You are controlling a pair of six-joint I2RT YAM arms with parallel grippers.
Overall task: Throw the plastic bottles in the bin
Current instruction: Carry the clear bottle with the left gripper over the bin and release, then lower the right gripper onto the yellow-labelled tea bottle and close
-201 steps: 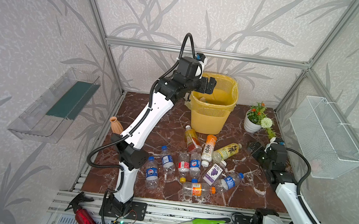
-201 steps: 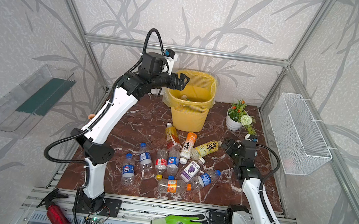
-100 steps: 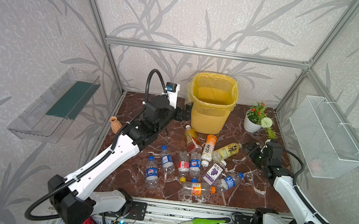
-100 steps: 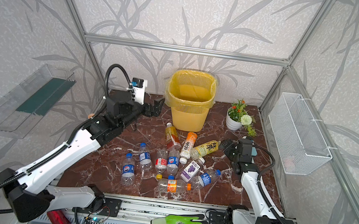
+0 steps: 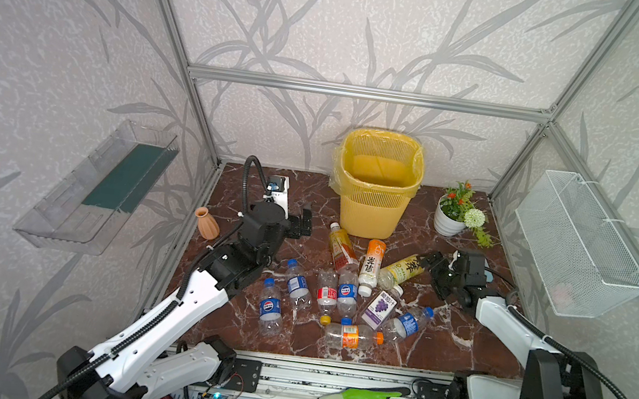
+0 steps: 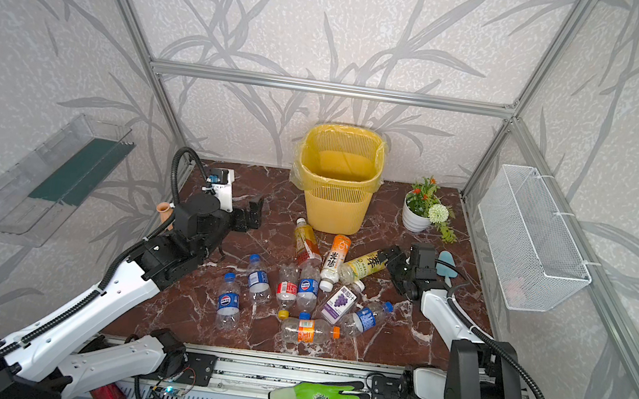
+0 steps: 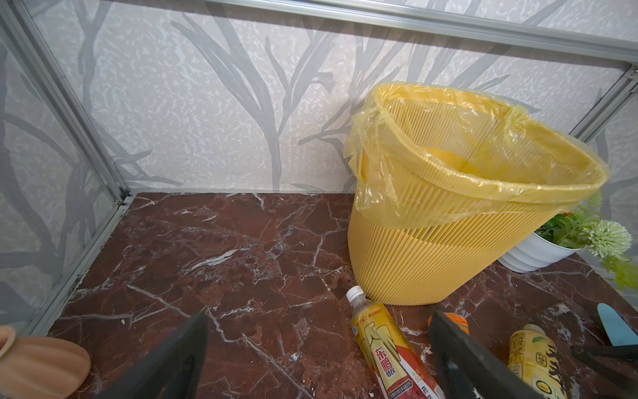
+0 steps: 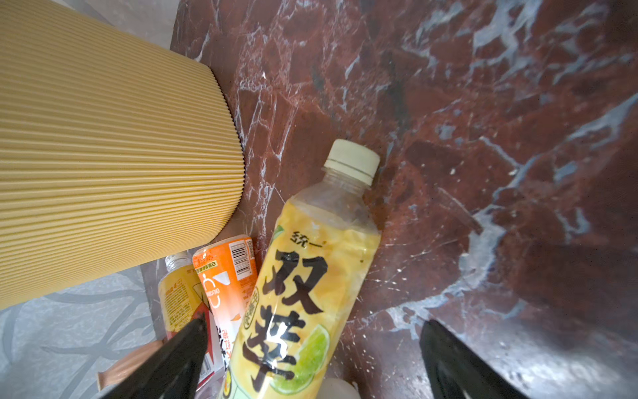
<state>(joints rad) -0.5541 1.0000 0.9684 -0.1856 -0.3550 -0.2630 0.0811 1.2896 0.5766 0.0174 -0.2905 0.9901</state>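
Right jaws wide, empty, low at yellow bottle point(image 8: 303, 276), lined up for grab. Left jaws wide, empty, left of bin point(image 5: 375, 212).

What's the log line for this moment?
left hand: open, empty | right hand: open, lined up on yellow lime-tea bottle, no grip | bin: upright

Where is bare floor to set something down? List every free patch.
Bare marble: the back-left corner between side frame and bin; the gap between bin and flower pot; front-right, between the plastic bottles and right arm. Crowded: the heap before the bin.
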